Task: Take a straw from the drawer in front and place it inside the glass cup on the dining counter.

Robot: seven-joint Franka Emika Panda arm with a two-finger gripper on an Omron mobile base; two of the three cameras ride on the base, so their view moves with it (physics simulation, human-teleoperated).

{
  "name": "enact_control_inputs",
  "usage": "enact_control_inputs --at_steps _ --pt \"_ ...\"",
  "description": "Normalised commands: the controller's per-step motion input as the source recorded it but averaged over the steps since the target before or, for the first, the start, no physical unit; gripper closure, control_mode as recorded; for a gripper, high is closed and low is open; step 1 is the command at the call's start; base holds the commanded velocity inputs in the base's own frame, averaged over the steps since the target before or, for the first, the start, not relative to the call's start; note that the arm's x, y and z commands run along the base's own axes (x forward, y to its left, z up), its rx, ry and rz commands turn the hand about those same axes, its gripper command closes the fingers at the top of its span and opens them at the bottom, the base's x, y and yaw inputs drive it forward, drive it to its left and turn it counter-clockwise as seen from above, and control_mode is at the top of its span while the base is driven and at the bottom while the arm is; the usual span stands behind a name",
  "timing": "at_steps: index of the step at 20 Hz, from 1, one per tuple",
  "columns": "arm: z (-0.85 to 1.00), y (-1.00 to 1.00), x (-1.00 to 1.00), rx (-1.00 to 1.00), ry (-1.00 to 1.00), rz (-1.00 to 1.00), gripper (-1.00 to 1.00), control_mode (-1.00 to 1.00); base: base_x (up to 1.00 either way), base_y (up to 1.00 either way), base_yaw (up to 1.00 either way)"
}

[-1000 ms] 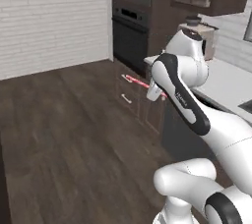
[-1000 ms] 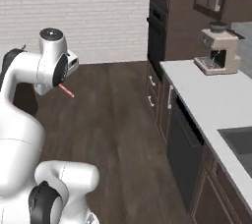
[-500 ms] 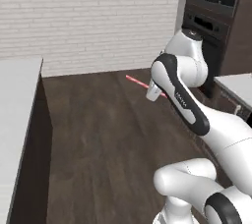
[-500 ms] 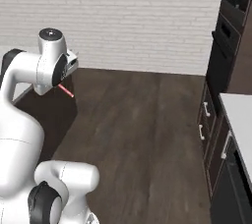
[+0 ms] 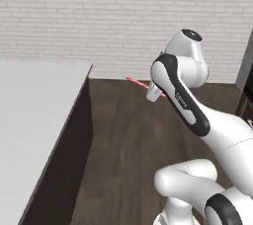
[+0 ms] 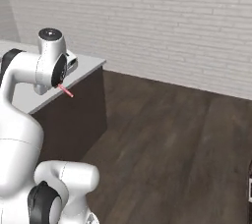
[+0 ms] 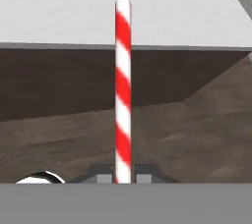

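Left base view: the white arm was folded high, and the thin pink-red straw (image 5: 142, 84) jutted sideways from behind its wrist, over the dark wood floor (image 5: 128, 145). The large white flat-topped dining worktop (image 5: 34, 110) lay to the left, well apart from the straw; no glass cup was seen on the visible part. Right base view: the straw (image 6: 65, 90) poked down and outward from the wrist, near the worktop's edge (image 6: 88, 66); the high carry probably kept it clear of that edge. Hand view: the pincer (image 7: 123, 173) was pressed together on the straw's base, pinching it; the red-and-white striped straw (image 7: 123, 85) lay crosswise to the pincer's axis, its free tip towards the worktop (image 7: 123, 2), judged to need turning before lowering end-first into a cup.
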Motion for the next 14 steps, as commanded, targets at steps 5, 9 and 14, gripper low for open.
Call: enact_control_inputs --at_steps 5,9,14 --pt "0.0 0.0 0.0 0.0 0.0 0.0 1.0 1.0 0.96 0.0 0.47" --pt "0.0 0.0 0.0 0.0 0.0 0.0 1.0 1.0 0.71 0.0 0.42" --pt "0.0 0.0 0.0 0.0 0.0 0.0 1.0 1.0 0.7 0.0 0.46"
